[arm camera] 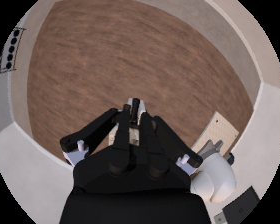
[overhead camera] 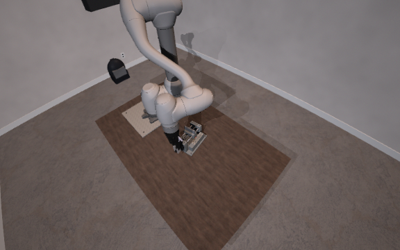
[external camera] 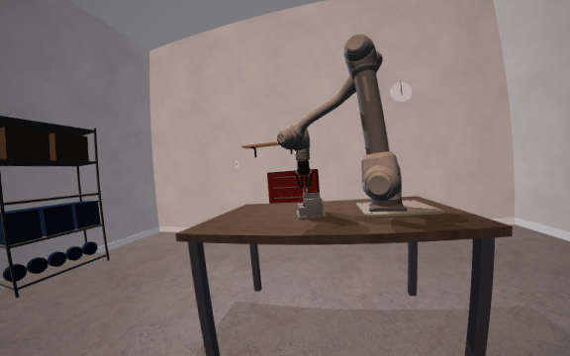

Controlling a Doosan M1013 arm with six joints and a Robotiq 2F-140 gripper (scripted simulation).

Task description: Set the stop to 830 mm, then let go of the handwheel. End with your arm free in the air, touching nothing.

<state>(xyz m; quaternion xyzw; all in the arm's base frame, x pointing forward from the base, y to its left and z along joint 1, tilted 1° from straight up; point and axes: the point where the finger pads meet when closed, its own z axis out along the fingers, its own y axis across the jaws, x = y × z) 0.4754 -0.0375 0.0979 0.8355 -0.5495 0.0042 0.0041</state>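
A small grey stop fixture (overhead camera: 193,139) stands on the brown wooden table near the arm's base; it also shows in the exterior view (external camera: 311,206). My gripper (overhead camera: 178,148) points straight down at the fixture's near-left end and is shut on the handwheel there. In the exterior view the fingers (external camera: 304,190) reach down onto the top of the fixture. In the wrist view the black fingers are closed together around a small pale part; the handwheel itself is mostly hidden by them. The scale reading is too small to read.
The arm's base sits on a pale plate (overhead camera: 141,118) on the table behind the fixture. A red cabinet (external camera: 292,186) stands behind the table. A black shelf rack (external camera: 40,198) stands at the left wall.
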